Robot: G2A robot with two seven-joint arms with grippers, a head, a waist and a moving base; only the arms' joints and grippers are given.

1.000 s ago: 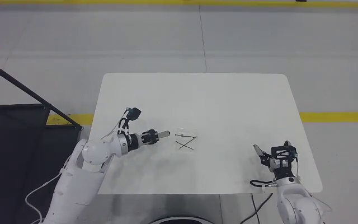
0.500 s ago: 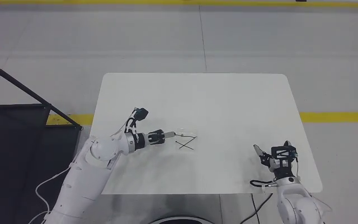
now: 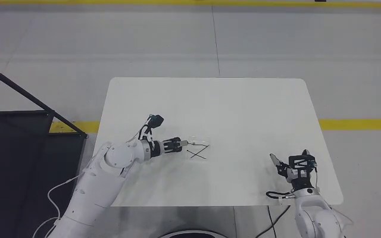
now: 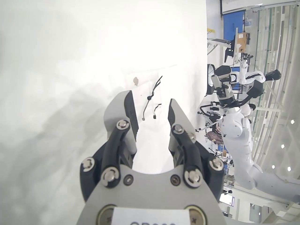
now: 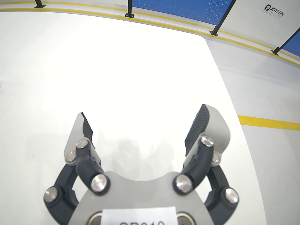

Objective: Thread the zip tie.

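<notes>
The left tool (image 3: 185, 144) hangs low over the table (image 3: 250, 107) with its fingers apart. Its tips are just beside the black zip ties (image 3: 199, 152), which lie crossed near the table's middle, straight ahead of the gap. The right tool (image 5: 145, 127), fingers also spread, is well apart at the table's near right corner.

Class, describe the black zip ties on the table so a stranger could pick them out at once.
Start at the white table. Find the left tool, open, near the table's middle. Past its tips lie the zip ties: thin black strands, two crossing in an X, dark against the white top.
</notes>
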